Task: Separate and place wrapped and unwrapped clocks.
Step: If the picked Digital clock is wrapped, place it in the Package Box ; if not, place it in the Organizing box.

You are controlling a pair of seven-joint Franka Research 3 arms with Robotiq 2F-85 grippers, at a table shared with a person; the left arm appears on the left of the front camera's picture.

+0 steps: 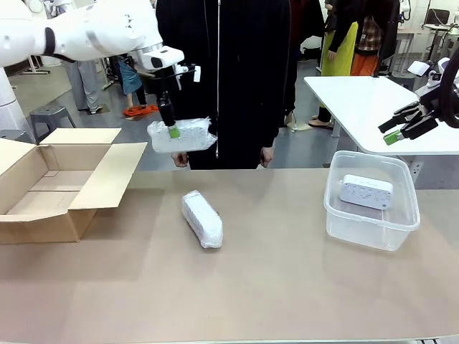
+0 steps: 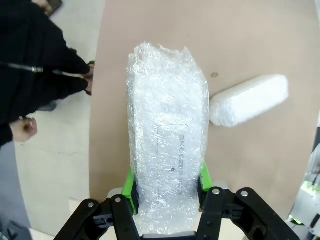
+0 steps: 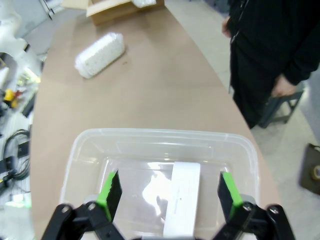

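**Table** (image 1: 287,294): I have broad bare room at centre and along the near edge. **Cardboard box** (image 1: 50,193), left: a spread flap could snag a low carry. **Clear tub** (image 1: 331,208), right, holds the bare clock (image 1: 367,191). **Held wrapped clock** (image 2: 167,125): my left gripper (image 2: 167,187) clamps one end, aloft over the far edge. I judge the slick wrap may slip and drop it off the table. **Second wrapped clock** (image 1: 202,218) lies mid-table. **Right gripper** (image 3: 170,192): jaws wide above the tub.

On your tan bench (image 1: 287,287) you've got three things: an open cardboard box (image 1: 39,228) at the left edge, one wrapped clock (image 1: 202,218) lying near the middle, and a clear plastic tub (image 1: 362,231) to the right.
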